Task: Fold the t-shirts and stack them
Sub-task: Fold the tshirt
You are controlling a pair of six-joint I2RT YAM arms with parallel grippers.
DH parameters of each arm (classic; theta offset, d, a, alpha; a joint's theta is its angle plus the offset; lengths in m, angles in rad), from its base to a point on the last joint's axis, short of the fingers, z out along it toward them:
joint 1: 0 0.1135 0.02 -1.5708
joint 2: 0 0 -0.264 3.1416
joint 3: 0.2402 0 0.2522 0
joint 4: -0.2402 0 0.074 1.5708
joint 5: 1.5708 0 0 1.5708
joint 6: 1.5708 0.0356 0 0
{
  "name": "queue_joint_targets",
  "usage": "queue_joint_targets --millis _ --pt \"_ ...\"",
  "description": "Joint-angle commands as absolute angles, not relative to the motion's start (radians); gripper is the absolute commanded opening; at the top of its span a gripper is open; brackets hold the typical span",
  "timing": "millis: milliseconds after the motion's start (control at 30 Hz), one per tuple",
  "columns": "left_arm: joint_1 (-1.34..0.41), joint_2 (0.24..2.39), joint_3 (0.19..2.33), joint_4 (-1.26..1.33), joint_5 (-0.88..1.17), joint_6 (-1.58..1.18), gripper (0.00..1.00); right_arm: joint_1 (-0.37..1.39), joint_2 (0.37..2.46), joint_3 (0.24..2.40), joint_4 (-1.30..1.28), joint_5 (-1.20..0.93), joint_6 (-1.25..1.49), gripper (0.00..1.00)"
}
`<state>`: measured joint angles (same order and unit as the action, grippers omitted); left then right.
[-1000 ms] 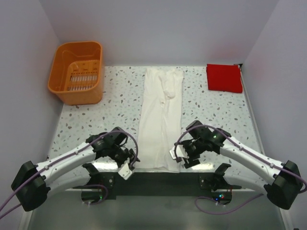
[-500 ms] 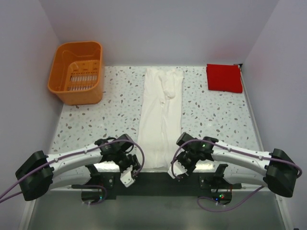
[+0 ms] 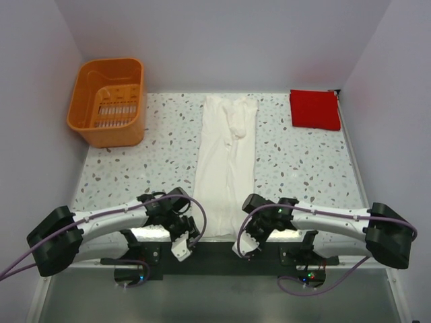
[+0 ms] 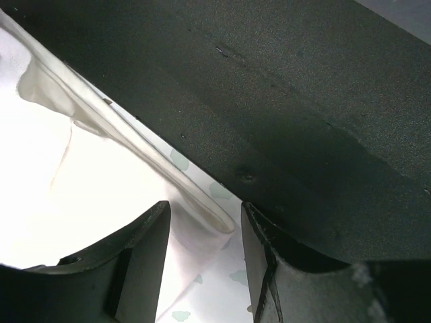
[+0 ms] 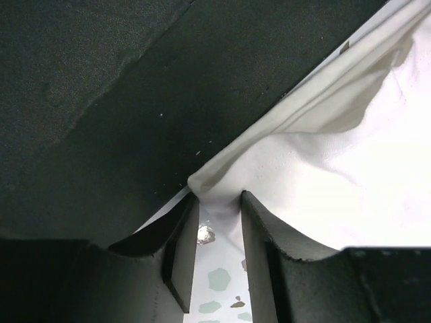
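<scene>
Left hand (image 4: 202, 219), half-open, straddles the cream-white t-shirt (image 3: 225, 168) hem (right hand (image 5: 219, 205) is closing on its corner).

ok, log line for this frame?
left end effector: open, straddling cream t-shirt hem corner | right end effector: around other hem corner, grip unclear | red t-shirt: far right

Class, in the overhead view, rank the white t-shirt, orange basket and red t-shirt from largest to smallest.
White t-shirt: largest, then orange basket; the shirt is longer.
Red t-shirt: clearly smallest.
</scene>
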<state>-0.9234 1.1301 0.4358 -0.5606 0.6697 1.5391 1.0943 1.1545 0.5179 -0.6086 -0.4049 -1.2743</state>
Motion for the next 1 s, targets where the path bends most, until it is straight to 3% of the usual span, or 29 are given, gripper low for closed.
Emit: queue_joint_targets --millis 0,100,167,300,433,533,767,967 --pt "-0.927 1.166 0.429 -0.551 0.623 1.588 0.51 1.112 1.172 0.488 -0.548 -0.358 -1.301 0.35" --pt "-0.927 1.173 0.428 -0.543 0.620 1.597 0.47 1.123 1.187 0.476 -0.512 -0.325 -1.290 0.23" --pt "-0.927 1.177 0.425 -0.534 0.617 1.601 0.39 1.123 1.181 0.466 -0.503 -0.321 -1.279 0.12" --pt "-0.927 1.189 0.429 -0.508 0.603 1.583 0.28 1.123 1.141 0.446 -0.503 -0.331 -1.259 0.00" --pt "-0.927 1.180 0.443 -0.537 0.598 1.585 0.46 1.123 1.109 0.431 -0.514 -0.331 -1.241 0.00" --pt "-0.927 1.160 0.474 -0.618 0.601 1.620 0.51 1.123 1.097 0.425 -0.520 -0.325 -1.244 0.00" --pt "-0.919 1.120 0.499 -0.768 0.603 1.736 0.50 1.123 1.098 0.422 -0.515 -0.322 -1.250 0.00" --pt "-0.919 1.167 0.480 -0.669 0.575 1.724 0.50 1.123 1.111 0.433 -0.511 -0.321 -1.252 0.00"
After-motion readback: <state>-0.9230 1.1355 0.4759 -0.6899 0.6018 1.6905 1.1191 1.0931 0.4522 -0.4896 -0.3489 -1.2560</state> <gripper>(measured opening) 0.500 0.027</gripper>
